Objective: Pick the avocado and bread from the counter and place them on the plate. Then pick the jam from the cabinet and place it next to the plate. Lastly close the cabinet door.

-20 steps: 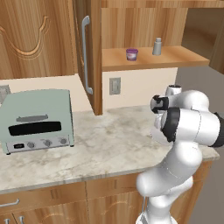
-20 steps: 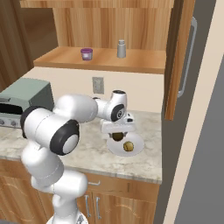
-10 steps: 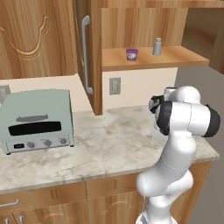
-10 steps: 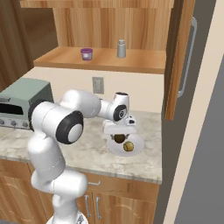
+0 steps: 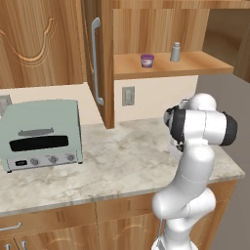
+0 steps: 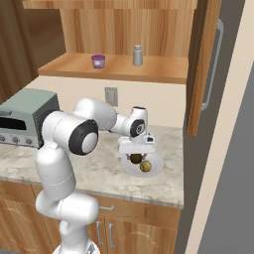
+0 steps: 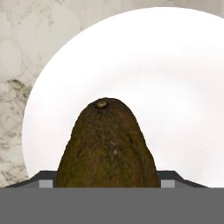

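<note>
While your gripper (image 6: 136, 157) hangs low over the white plate (image 6: 155, 166), its jaws stay clamped on the avocado (image 7: 108, 146). You can see the bread (image 6: 145, 166) resting on that plate, and the jam (image 6: 98, 61) on the open cabinet's shelf (image 6: 119, 69).

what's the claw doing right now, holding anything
Claw: closed on the avocado, held just over the white plate.
</note>
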Motion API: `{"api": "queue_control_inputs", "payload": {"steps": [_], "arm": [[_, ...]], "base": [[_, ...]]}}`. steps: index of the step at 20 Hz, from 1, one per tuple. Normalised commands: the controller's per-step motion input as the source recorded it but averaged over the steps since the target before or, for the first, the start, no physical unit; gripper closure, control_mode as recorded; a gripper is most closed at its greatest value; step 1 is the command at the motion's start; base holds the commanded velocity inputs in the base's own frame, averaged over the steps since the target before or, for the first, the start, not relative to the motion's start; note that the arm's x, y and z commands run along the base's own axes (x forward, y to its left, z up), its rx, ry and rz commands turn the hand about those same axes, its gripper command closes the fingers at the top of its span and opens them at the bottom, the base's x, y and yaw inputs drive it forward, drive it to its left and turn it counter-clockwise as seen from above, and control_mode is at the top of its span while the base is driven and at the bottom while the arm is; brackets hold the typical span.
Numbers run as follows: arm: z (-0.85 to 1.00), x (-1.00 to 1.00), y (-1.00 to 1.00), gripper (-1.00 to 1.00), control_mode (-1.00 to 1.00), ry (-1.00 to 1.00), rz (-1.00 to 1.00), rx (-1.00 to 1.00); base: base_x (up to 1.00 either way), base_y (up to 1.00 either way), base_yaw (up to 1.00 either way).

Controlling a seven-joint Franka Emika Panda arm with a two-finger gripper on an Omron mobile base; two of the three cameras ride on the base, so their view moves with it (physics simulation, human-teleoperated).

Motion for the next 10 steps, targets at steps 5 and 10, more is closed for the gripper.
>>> {"api": "queue_control_inputs", "payload": {"steps": [5, 10], "arm": [[-0.16, 0.08, -0.01, 1.0, -1.0, 0.06, 0.0, 0.0], [-0.12, 0.01, -0.09, 1.0, -1.0, 0.04, 0.0, 0.0]], "base": [[0.0, 0.0, 0.0], [0.0, 0.0, 0.0]]}}
